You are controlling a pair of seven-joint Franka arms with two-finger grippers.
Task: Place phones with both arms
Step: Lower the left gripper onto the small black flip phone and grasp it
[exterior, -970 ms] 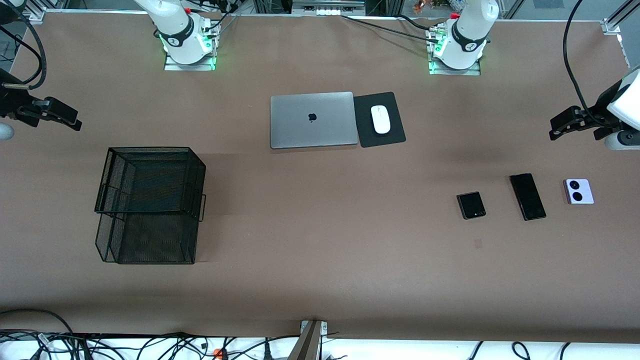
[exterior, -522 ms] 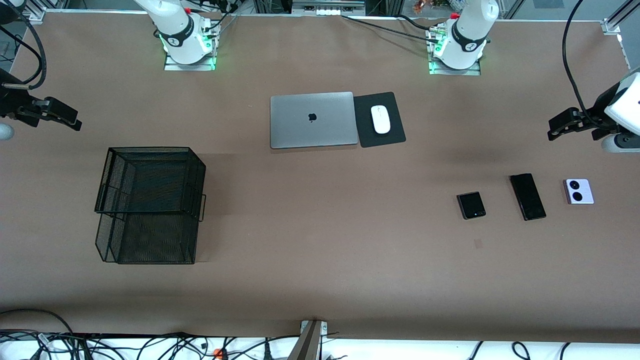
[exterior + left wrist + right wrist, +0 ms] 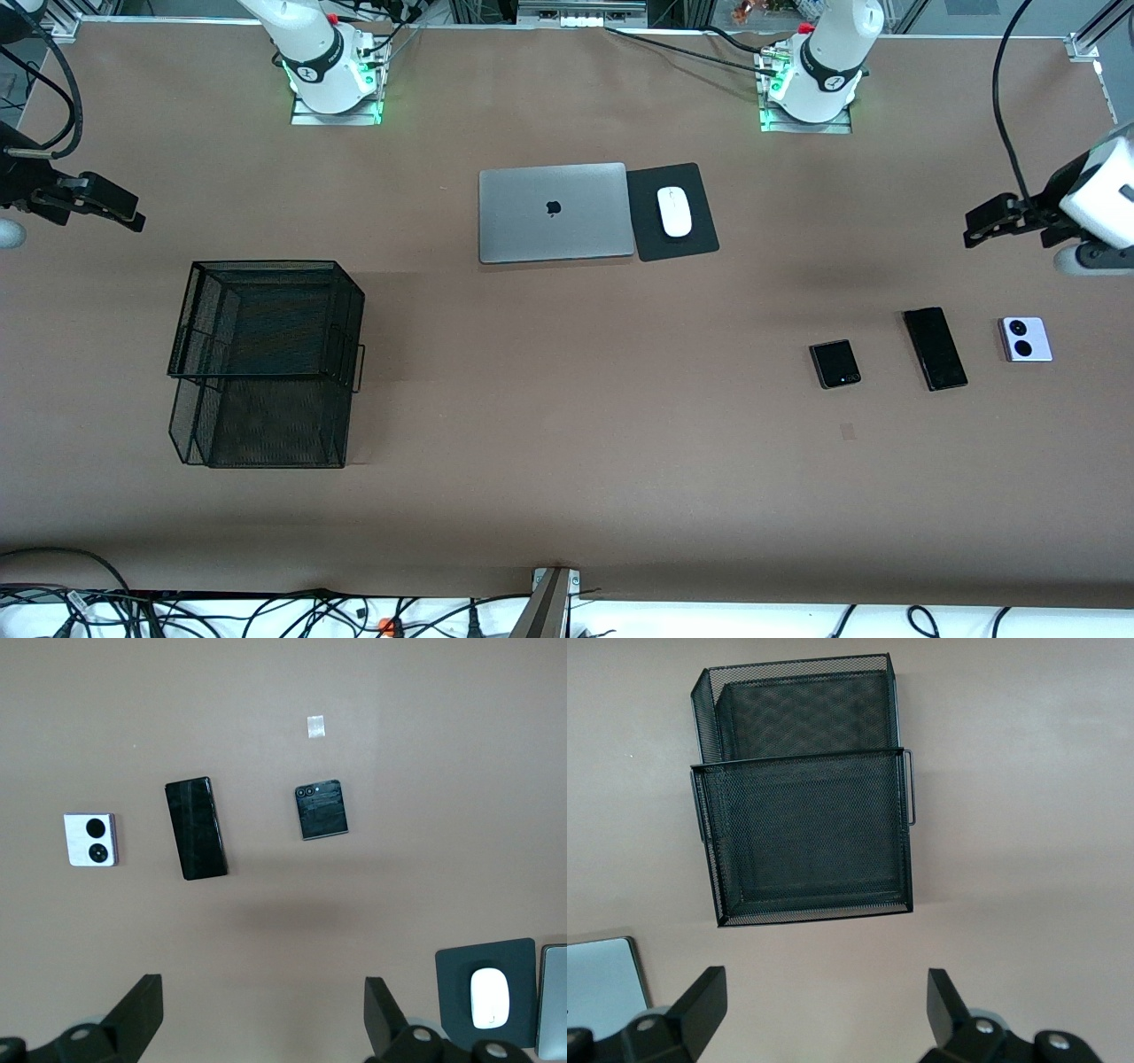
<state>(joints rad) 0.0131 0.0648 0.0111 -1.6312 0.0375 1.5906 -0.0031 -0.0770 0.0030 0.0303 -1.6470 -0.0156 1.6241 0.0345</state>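
Three phones lie in a row toward the left arm's end of the table: a small squarish black one (image 3: 834, 364) (image 3: 321, 810), a long slim black slab (image 3: 934, 348) (image 3: 196, 827) and a white-lavender one with two black circles (image 3: 1025, 338) (image 3: 90, 840). My left gripper (image 3: 974, 229) (image 3: 263, 992) hangs open and empty over bare table at that end, apart from the phones. At the right arm's end my right gripper (image 3: 133, 217) (image 3: 826, 983) hangs open and empty over bare table, beside the mesh basket.
A black two-tier wire-mesh basket (image 3: 204, 301) (image 3: 797, 757) stands toward the right arm's end. A shut silver laptop (image 3: 554, 213) and a white mouse (image 3: 674, 211) on a black pad (image 3: 700, 244) lie mid-table near the bases. A small pale mark (image 3: 847, 431) sits nearer the camera than the phones.
My left gripper has drifted slightly toward the middle of the table and down. The right arm and all three phones have stayed put.
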